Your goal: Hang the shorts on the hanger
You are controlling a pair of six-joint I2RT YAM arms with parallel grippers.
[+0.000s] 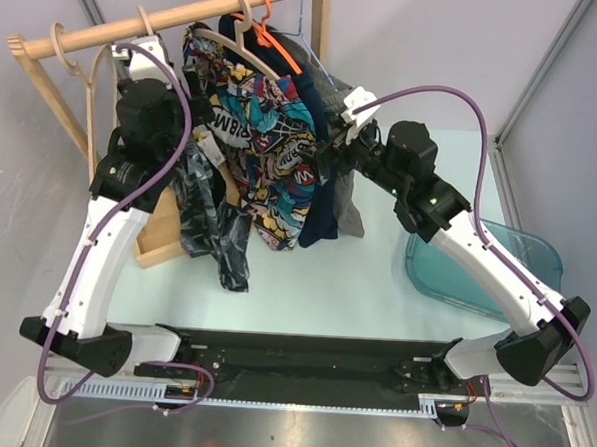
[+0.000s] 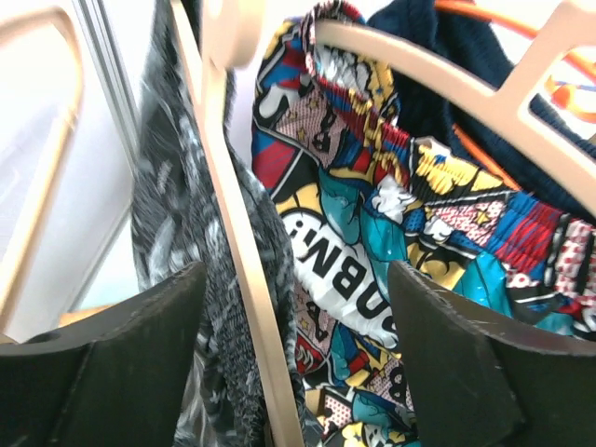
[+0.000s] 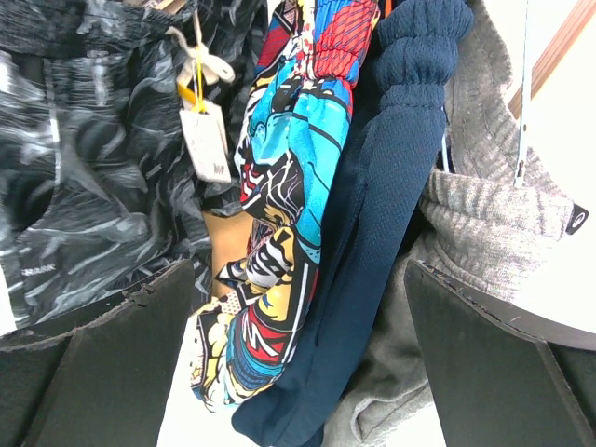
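Left hand (image 2: 296, 279) is holding its two black fingers (image 2: 121, 372) wide apart, gripping nothing. The hanger (image 2: 244, 270), a pale wooden arm, is running steeply down through the gap between them. The shorts (image 2: 177, 233), dark with grey marbling, are hanging against that arm, with fabric showing on both sides of it. Whether they are sitting fully over the hanger cannot be told.

From above, the shorts (image 1: 214, 219) are trailing down from beside the left hand (image 1: 201, 133), and their lower end is reaching the bench (image 1: 376, 278). The comic-print shorts (image 1: 267, 152) are hanging just to their right on another wooden hanger.

Right hand (image 3: 298, 279) is also standing open, fingers well apart and touching nothing. It is facing the comic-print shorts (image 3: 289, 186) and a navy garment (image 3: 382, 233), which are hanging side by side. A grey garment (image 3: 484, 214) is hanging beyond those. In this view the marbled shorts (image 3: 93, 168) are showing at the left, with a white tag (image 3: 207, 140) dangling on a string.

All the garments are hanging from a wooden rail (image 1: 179, 19). A teal bin (image 1: 487, 263) is sitting on the bench under the right arm.
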